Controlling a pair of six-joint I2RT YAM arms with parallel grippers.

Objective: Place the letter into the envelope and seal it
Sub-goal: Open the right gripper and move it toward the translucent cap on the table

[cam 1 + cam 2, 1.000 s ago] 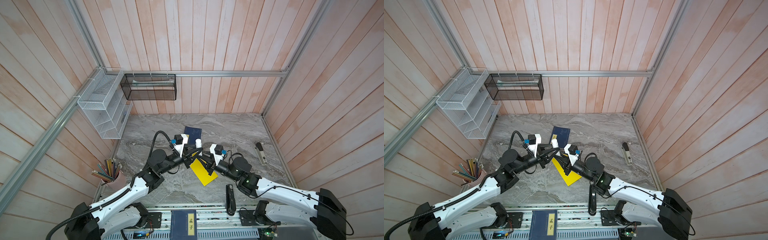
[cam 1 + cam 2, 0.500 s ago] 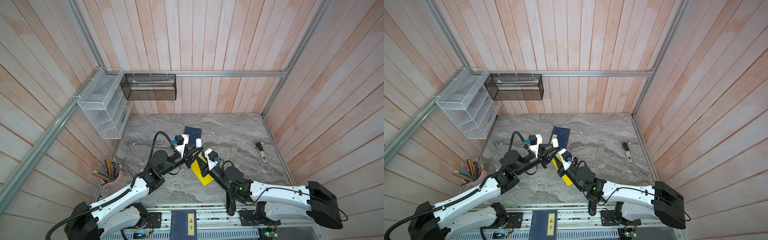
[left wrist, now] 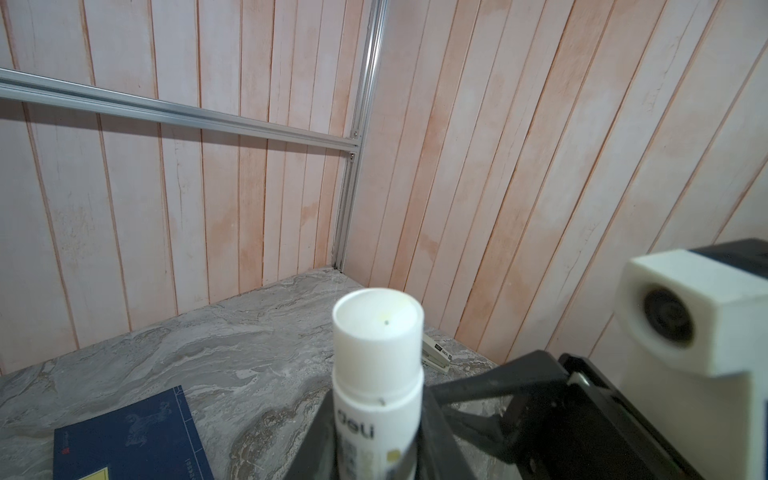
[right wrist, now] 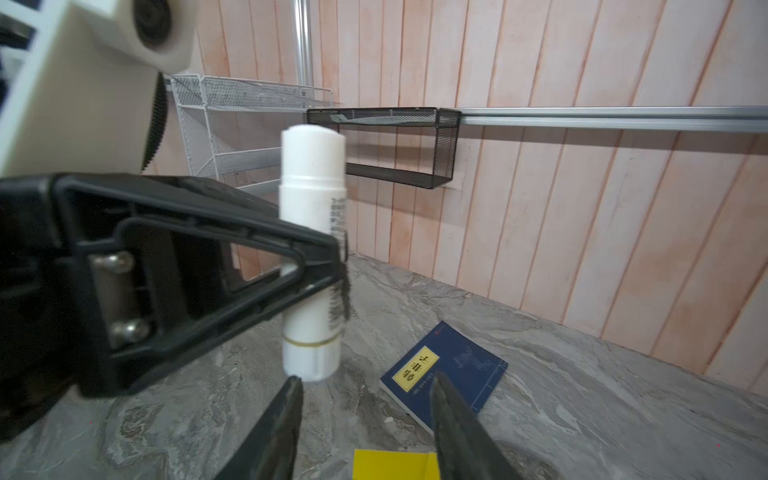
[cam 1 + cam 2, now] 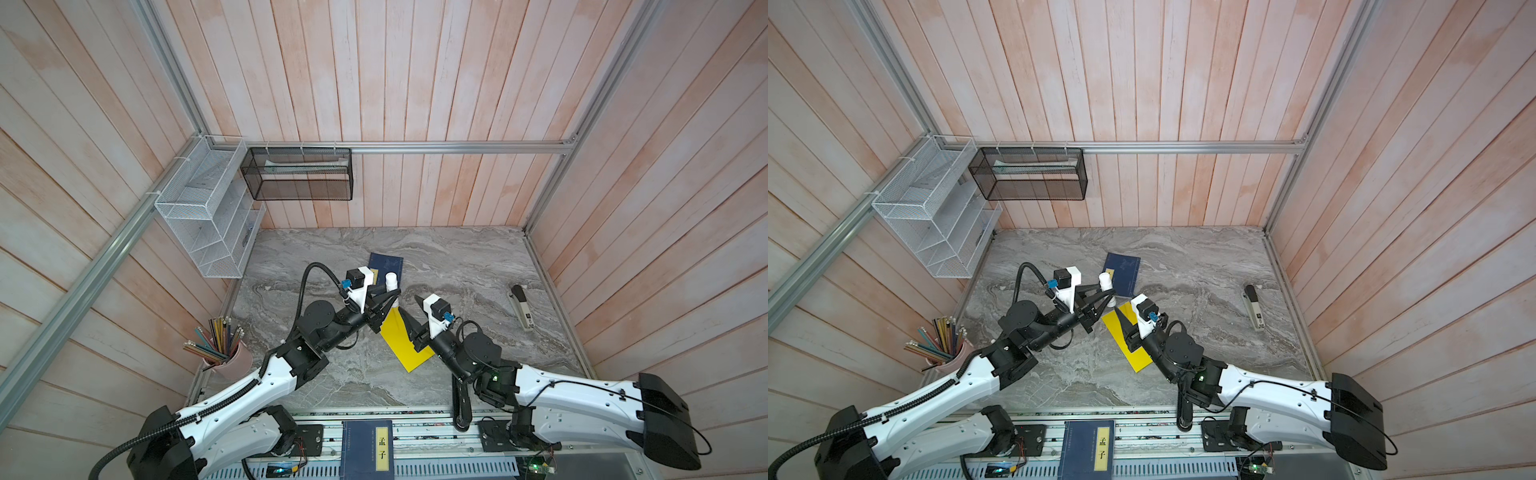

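- Since the earlier frames the right gripper (image 5: 409,322) has pulled back along the envelope (image 5: 405,347) and its jaws have spread; the left gripper (image 5: 390,297) has not shifted and keeps its clamp on the glue stick (image 5: 391,279).
- In both top views the yellow envelope lies flat on the marble table (image 5: 457,266), slanting toward the front edge, with the right gripper hovering above its far half, released and holding nothing. The glue stick is held upright just past the envelope's far end, beside the blue book (image 5: 1123,270). A stapler (image 5: 1253,307) lies well apart by the right-hand wall. No letter shows on the table, so I judge it is already inside the envelope, or else hidden; the frames cannot settle which.
- The left wrist view shows what the top views do not: the cap of the glue stick (image 3: 378,357) is on, and the jaws pinch the tube below it. The envelope is out of this view.
- The right wrist view shows the right gripper (image 4: 365,384) open just beneath the glue stick's lower end (image 4: 312,257), with a corner of the envelope (image 4: 395,463) below it.
- My reading: the step in hand is sealing. The freed right gripper looks set to help with the cap, which must come off before any glue reaches the flap.
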